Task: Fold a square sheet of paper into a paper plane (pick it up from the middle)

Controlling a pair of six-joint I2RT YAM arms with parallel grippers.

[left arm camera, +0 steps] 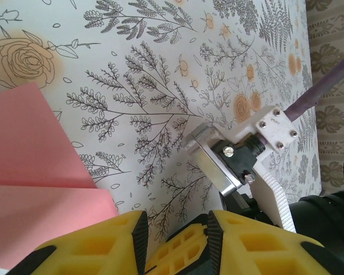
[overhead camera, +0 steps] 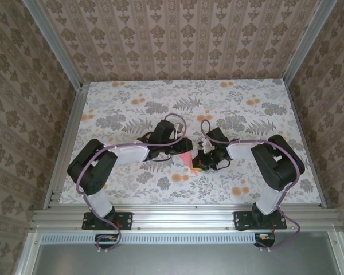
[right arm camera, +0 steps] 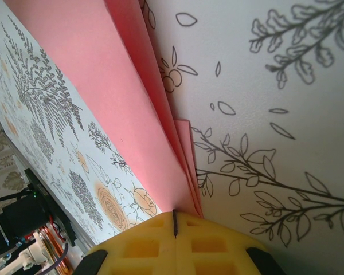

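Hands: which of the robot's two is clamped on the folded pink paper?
The right hand: its yellow fingers meet, pinching the paper plane. The left hand has its fingers apart beside the paper, gripping nothing.

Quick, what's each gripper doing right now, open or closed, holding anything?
Left gripper: open, fingers apart, nothing between them.
Right gripper: shut on the folded paper plane.

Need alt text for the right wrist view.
The right gripper, yellow jaws shut, pinches folded pink paper whose stacked layers run diagonally up to the top left. Behind it is a white tablecloth printed with grey leaves and orange flowers.
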